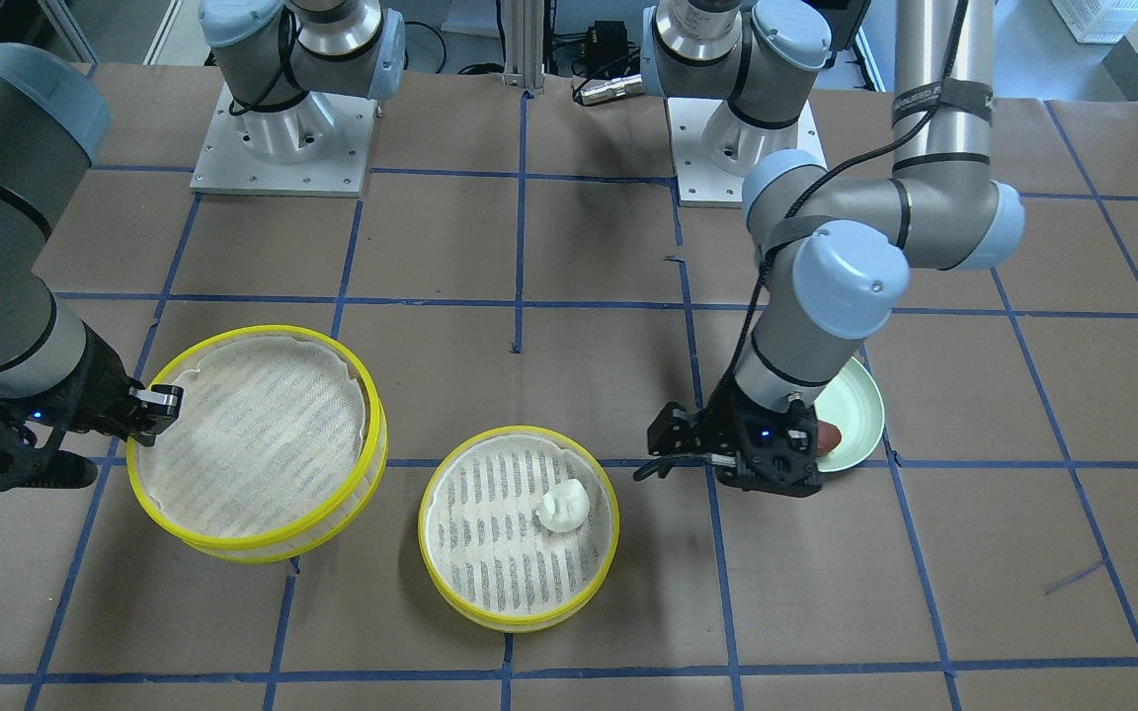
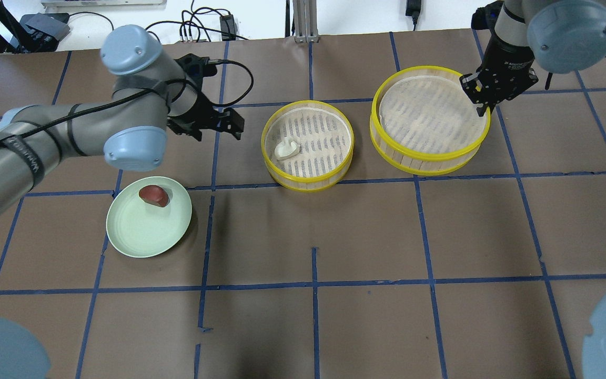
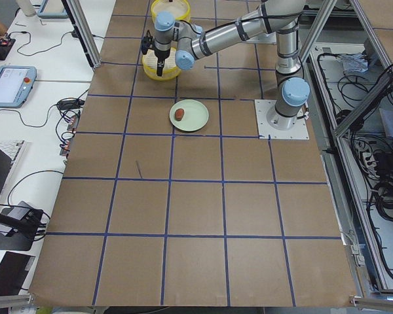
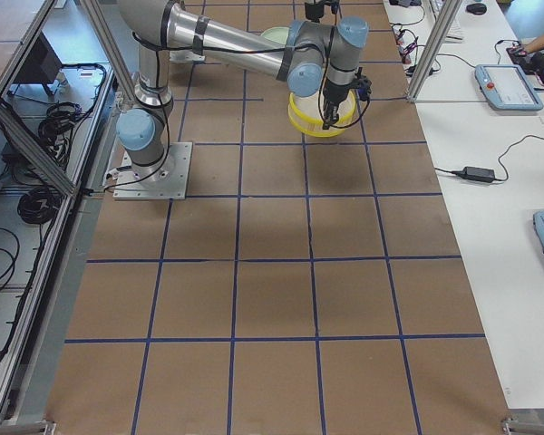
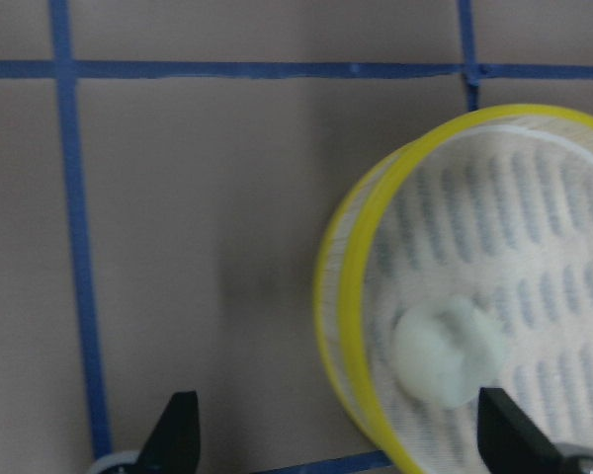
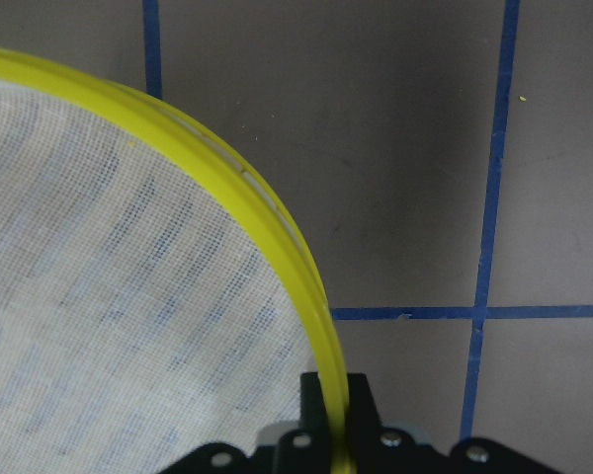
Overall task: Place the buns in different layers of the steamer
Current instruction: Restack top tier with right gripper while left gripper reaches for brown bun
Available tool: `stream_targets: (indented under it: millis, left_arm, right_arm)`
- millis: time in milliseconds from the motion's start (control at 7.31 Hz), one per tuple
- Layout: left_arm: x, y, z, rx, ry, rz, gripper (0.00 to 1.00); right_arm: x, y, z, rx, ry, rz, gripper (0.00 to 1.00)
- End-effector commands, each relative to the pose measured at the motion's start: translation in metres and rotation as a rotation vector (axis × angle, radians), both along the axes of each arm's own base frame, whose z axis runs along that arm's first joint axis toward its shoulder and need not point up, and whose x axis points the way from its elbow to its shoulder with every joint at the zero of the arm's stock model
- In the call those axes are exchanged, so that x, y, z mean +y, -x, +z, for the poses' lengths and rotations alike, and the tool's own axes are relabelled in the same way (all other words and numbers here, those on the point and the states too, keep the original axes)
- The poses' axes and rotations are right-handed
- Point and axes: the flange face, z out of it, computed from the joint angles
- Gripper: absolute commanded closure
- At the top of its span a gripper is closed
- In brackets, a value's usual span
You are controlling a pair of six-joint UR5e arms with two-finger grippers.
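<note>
Front view: right gripper (image 1: 159,400) is pinching the rim of the larger tray (image 1: 233,548); white bun (image 1: 563,507) is sitting in the smaller tray (image 1: 520,617). Overhead: brown bun (image 2: 154,195) is lying on the left plate (image 2: 145,237). Wrist view: left gripper (image 5: 338,425) is gaping, empty.

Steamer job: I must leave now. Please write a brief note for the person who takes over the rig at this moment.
Left pincer: open and empty, hovering beside the filled layer.
Right pincer: shut on the rim of the empty layer.
White bun: lies in the filled layer.
Brown bun: on the green plate, not yet picked.
Done: one bun is in a layer.
Left: move the brown bun into the empty layer, and probably stack the two layers.
</note>
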Motion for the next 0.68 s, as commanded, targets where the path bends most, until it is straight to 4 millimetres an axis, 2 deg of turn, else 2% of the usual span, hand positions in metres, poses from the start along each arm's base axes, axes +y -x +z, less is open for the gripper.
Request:
stream_targets:
  millis: [0,137,411,547]
  left_arm:
    - [0.072,-0.135,-0.061,0.008,-0.107,-0.116,0.00]
    - [0.077,-0.155,-0.066,0.004,-0.107,-0.148,0.00]
    - [0.075,-0.156,-0.070,0.005,-0.116,-0.136,0.00]
    - [0.069,-0.155,-0.067,0.011,-0.117,-0.067,0.00]
  right_arm:
    - [0.002,-0.047,0.000,-0.060,0.010,-0.130,0.85]
    - [0.008,-0.088,0.000,-0.054,0.024,-0.130,0.85]
    - [0.013,-0.156,-0.026,-0.045,0.016,-0.190,0.85]
    - [0.015,-0.194,-0.040,-0.050,0.051,-0.212,0.85]
